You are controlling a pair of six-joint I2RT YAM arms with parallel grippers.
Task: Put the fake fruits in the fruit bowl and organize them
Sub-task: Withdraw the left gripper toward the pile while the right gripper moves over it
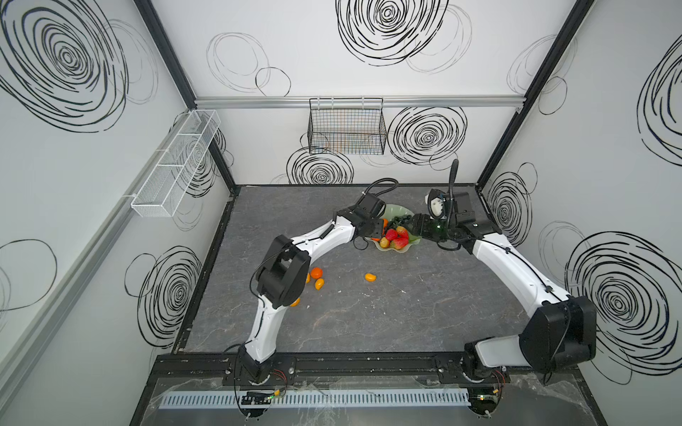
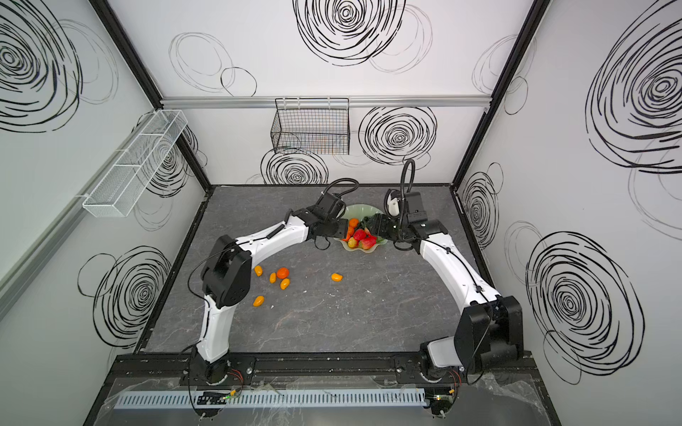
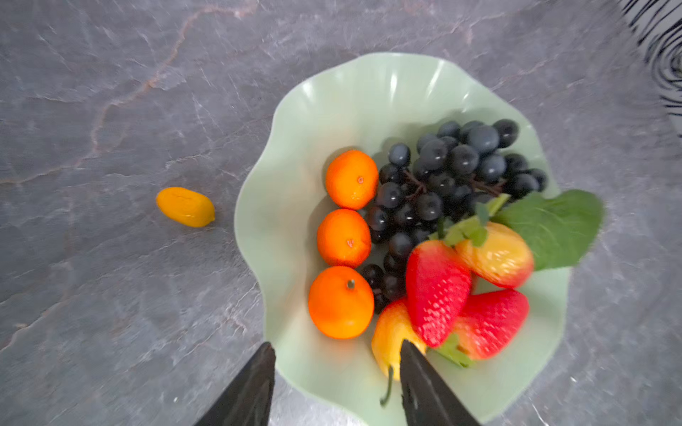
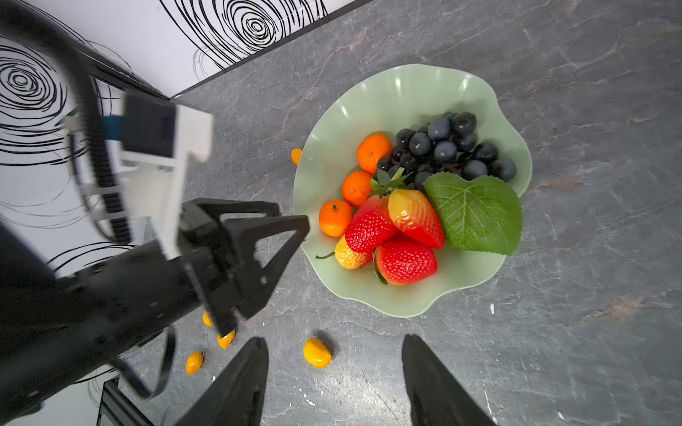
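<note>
The mint-green fruit bowl [image 1: 398,212] [image 2: 354,211] [image 3: 332,96] [image 4: 406,88] stands at the back of the table. It holds three tangerines [image 3: 341,302], a dark grape bunch [image 3: 443,177] with its leaf [image 4: 476,214], and several strawberries [image 3: 437,291]. My left gripper [image 3: 337,346] [image 4: 293,217] [image 1: 380,230] hovers open over the bowl's left rim with nothing between its fingers. My right gripper [image 4: 334,338] [image 1: 415,225] hangs open at the bowl's right side, also empty. One kumquat [image 1: 370,277] [image 2: 336,277] [image 3: 185,206] [image 4: 316,353] lies alone on the table in front of the bowl.
A loose tangerine [image 2: 283,273] and several kumquats [image 2: 258,301] lie at the table's left, close to my left arm's elbow [image 1: 282,273]. A black wire basket [image 1: 347,127] hangs on the back wall and a white mesh basket [image 1: 177,166] on the left wall.
</note>
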